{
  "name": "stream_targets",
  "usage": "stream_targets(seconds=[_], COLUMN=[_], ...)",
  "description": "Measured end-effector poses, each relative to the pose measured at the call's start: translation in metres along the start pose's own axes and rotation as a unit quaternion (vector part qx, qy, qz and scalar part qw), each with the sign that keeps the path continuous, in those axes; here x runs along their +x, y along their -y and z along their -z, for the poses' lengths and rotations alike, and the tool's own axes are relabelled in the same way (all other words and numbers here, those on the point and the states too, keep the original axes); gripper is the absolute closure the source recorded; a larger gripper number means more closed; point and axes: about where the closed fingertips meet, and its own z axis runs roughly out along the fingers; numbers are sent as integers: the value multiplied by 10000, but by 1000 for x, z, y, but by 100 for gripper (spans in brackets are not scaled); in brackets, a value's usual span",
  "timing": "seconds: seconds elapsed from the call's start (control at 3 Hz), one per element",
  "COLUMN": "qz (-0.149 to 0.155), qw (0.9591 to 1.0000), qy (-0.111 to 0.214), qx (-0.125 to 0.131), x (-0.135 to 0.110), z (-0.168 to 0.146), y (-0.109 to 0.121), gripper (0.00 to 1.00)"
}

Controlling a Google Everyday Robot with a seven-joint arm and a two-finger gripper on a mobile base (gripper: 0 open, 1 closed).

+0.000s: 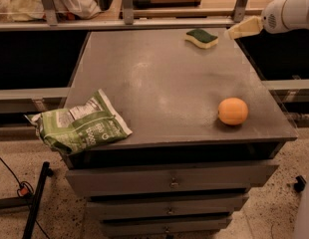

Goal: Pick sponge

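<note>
The sponge (201,38), pale yellow foam with a dark green top, lies flat near the far right corner of the grey cabinet top (159,83). The gripper (235,32) reaches in from the upper right on a white arm (289,11). Its cream-coloured fingers (245,27) point left toward the sponge, a short gap to the sponge's right and slightly above the surface. Nothing is in it.
An orange ball (232,111) sits near the right front of the top. A green chip bag (79,127) hangs over the front left edge. Drawers (169,183) are below. A rail with posts (127,4) runs behind the cabinet.
</note>
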Motion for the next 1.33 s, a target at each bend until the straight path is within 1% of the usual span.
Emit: stream_targets(seconds=[0.33, 0.67, 1.0, 1.33], qz=[-461, -547, -417, -271], qw=[9986, 9975, 9977, 9983], qy=[260, 451, 534, 520], qx=[-33, 40, 46, 55], x=[5, 10, 17, 23], z=[-37, -66, -90, -109], y=[2, 5, 6, 5], gripper=[0, 0, 0, 0])
